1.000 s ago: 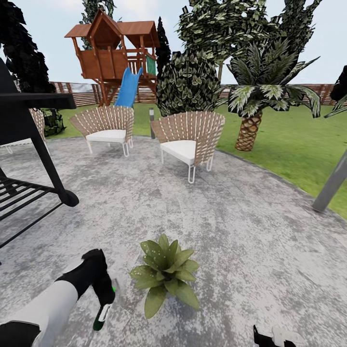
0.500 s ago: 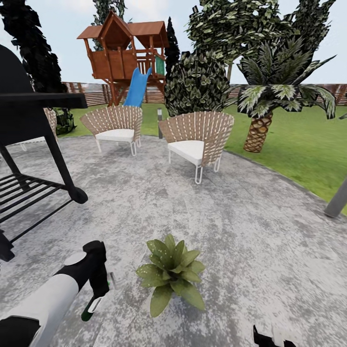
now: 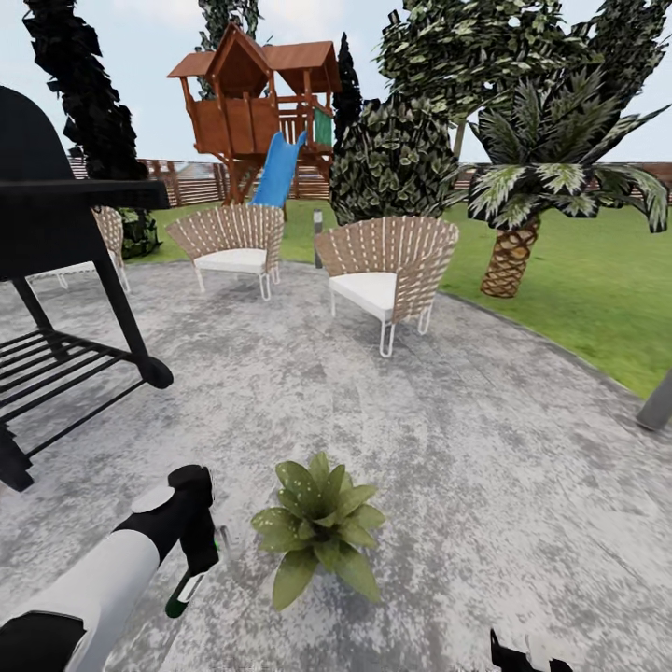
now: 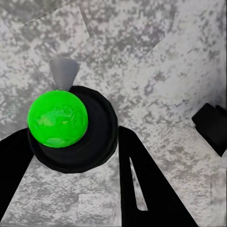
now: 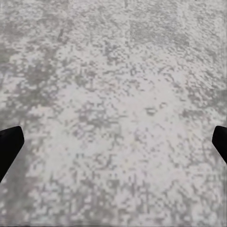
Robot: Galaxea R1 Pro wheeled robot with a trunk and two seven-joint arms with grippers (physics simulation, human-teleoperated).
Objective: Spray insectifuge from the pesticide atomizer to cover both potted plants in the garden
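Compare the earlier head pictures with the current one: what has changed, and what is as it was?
Mostly the camera turned: the whole scene slid rightward, bringing more of the black grill into view. The left gripper stays shut on the pesticide atomizer, beside the potted plant; the bottle went from hanging nearly straight down to tilted. Nothing was picked up or released. The plant, the wicker chairs and the patio are unchanged.

pesticide atomizer [image 3: 189, 590] — green, tilted, held | potted plant [image 3: 317, 527] — on patio
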